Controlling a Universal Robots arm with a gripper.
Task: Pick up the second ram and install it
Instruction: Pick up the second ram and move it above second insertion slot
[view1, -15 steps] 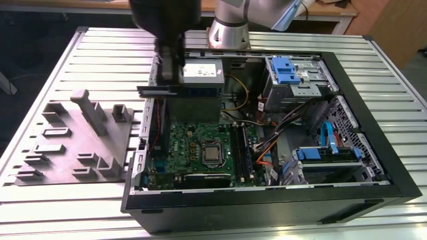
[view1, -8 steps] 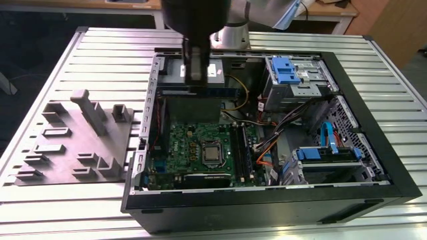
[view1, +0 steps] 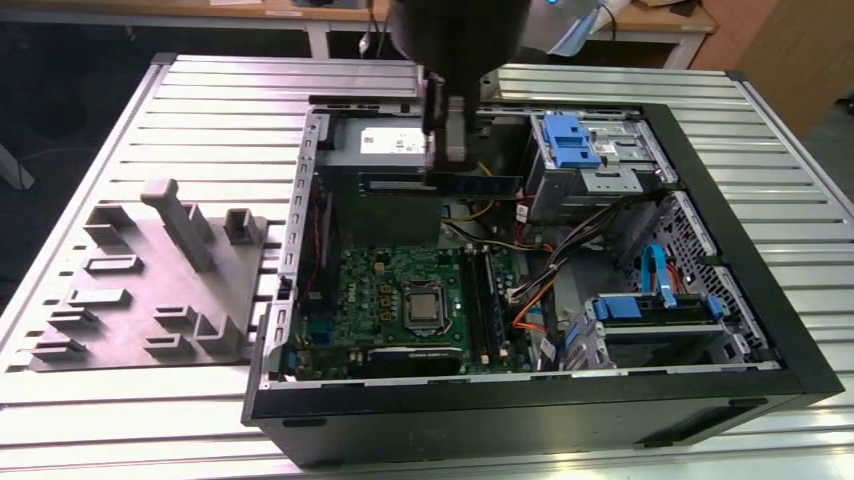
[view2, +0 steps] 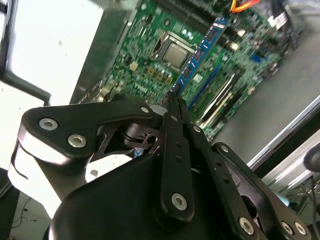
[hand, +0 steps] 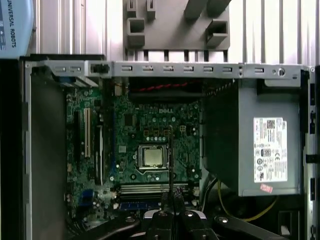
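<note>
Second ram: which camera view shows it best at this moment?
The exterior view: the second ram shows side-on along its length, held by the gripper above the open computer case. The second wrist view foreshortens it, running out from the gripper's tip. The first wrist view sees it edge-on, as a thin dark line.

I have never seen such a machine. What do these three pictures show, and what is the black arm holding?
It is one robot arm with a gripper, a two-fingered clamp. The exterior view comes from a camera off the arm; both wrist views come from cameras riding on the arm. On the slatted metal table stand an open computer case and, at the exterior view's left, a grey moulded tray. The gripper is shut on the second ram, a narrow memory stick, held above the motherboard.
</note>
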